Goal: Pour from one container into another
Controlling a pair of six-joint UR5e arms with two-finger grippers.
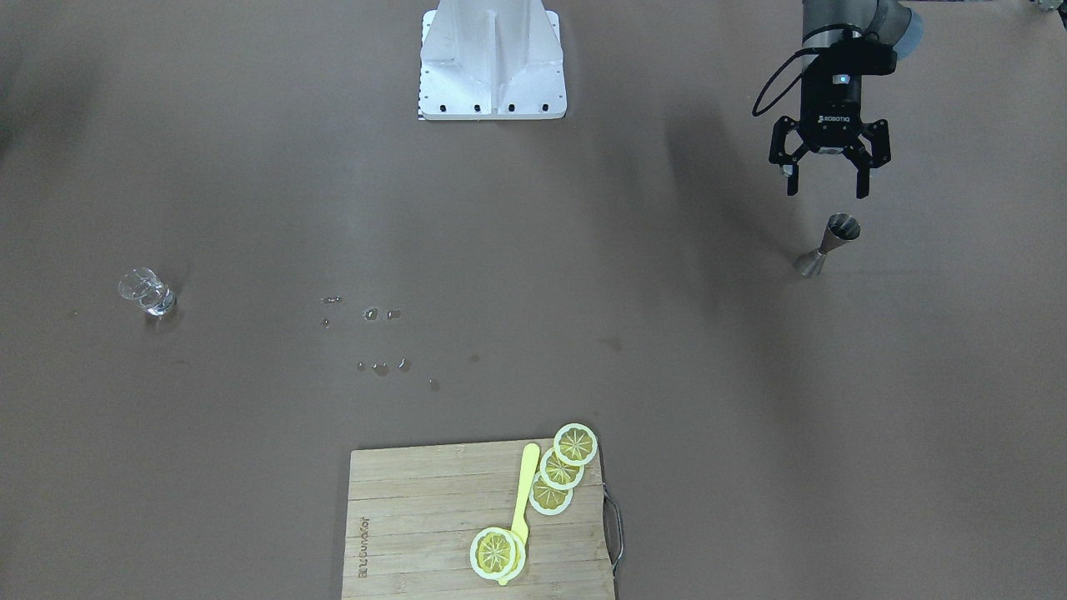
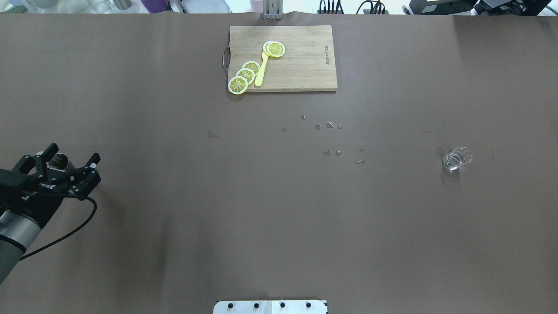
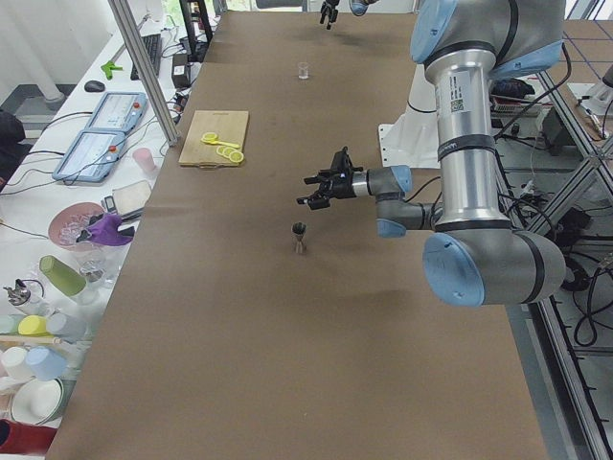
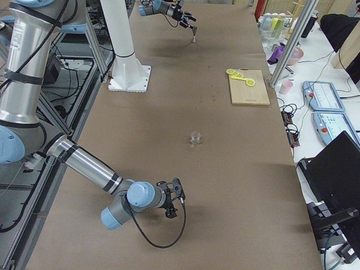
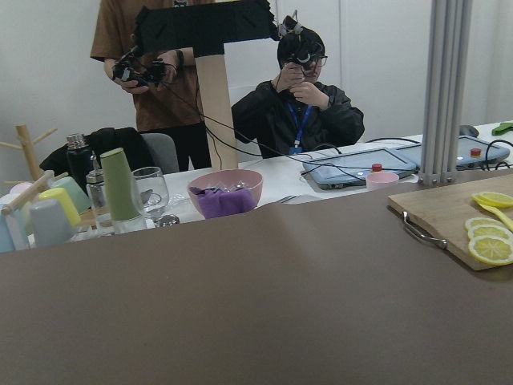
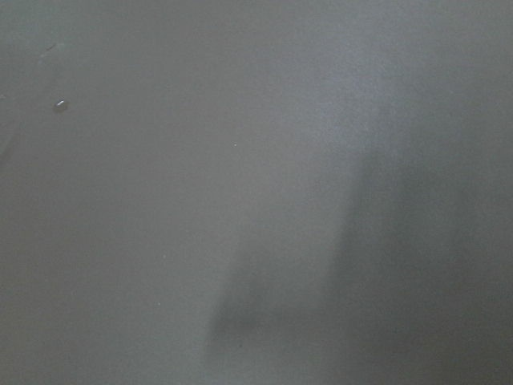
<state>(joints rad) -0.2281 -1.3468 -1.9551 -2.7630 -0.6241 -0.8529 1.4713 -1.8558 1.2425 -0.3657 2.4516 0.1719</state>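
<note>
Left end effector released at the jigger; right end effector released.
My left fingers are spread, and the jigger stands upright on the tabletop just below and ahead of the fingertips, untouched. The clear glass stands upright far to this end effector's right, nearer my right end effector. That one is released.

Clear glass upright, R side; steel jigger upright, far L.
</note>
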